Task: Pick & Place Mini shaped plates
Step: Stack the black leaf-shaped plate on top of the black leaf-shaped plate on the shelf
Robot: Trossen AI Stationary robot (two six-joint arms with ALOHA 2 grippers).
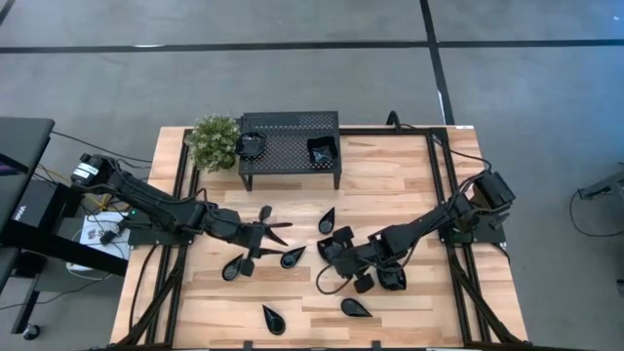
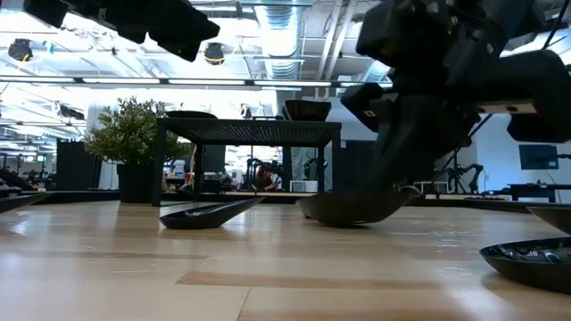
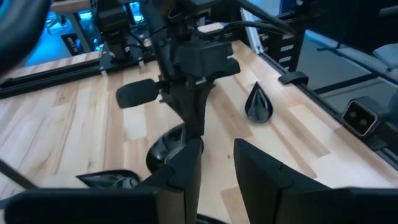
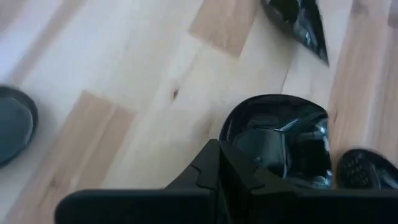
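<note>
The small plates are glossy black dishes, some teardrop-shaped with one pointed end, some squarish with wavy rims. The right gripper [image 1: 331, 250] sits low over the middle of the table [image 1: 409, 185], its fingers [image 4: 214, 171] pressed together on the rim of a squarish plate [image 4: 283, 146]; that plate has a rounded, raised edge and a shiny, reflective bowl. In the low view the same dish [image 2: 352, 207] rests on the wood under the dark arm. Just beside it lies a teardrop plate [image 4: 298, 22], and another teardrop plate [image 1: 327, 220] lies near it toward the rack. The left gripper [image 1: 273, 234] hovers left of centre with its fingers [image 3: 264, 180] partly apart and nothing between them. Close to it lie two teardrop plates [image 1: 292, 257] and [image 1: 234, 266]. Nearer the front edge of the table lie two more [image 1: 273, 319] and [image 1: 356, 307]. At the back stands a black perforated rack [image 1: 290, 148] with a plate [image 1: 252, 144] at its left end and another [image 1: 322, 149] at its right end. A green potted plant [image 1: 213, 142] stands just beside the rack's left end.
</note>
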